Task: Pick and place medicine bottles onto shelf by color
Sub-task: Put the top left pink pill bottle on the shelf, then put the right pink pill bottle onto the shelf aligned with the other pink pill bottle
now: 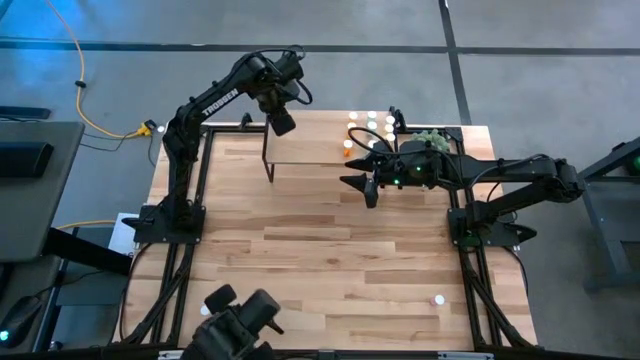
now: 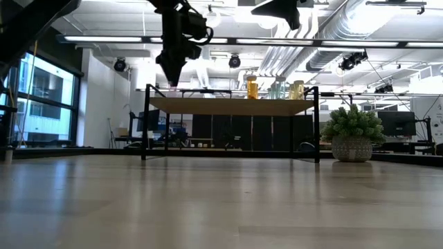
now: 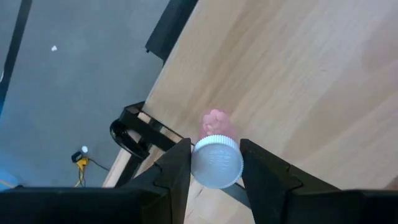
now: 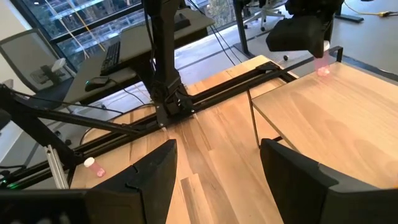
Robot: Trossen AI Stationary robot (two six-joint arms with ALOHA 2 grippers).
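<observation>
A pink medicine bottle [image 3: 214, 124] with a white cap sits between the fingers of my left gripper [image 3: 215, 168], which is shut on it. That gripper [image 1: 282, 122] hangs over the far left corner of the shelf [image 1: 310, 150], above its light wood top [image 2: 232, 105]. Several bottles [image 1: 372, 130] stand upright on the shelf's right end, an orange one [image 2: 251, 87] among them. My right gripper [image 1: 362, 186] is held level over the table in front of the shelf's right part. It is open [image 4: 214, 174] with nothing between its fingers. My left gripper pinches the pink bottle at its white cap [image 3: 216, 163] between its two fingers, one on each side. The fingers come from above, pointing steeply down. The bottle is upright, cap up, body hanging below the fingers [image 4: 323, 70], its base down at the shelf top.
A round green plant [image 1: 430, 140] in a pot [image 2: 351, 146] stands right of the shelf. A loose bottle [image 1: 437, 298] rests near the table's front right, and a pink one [image 4: 93, 167] lies by the left side. The table's middle [image 1: 330, 250] is bare wood.
</observation>
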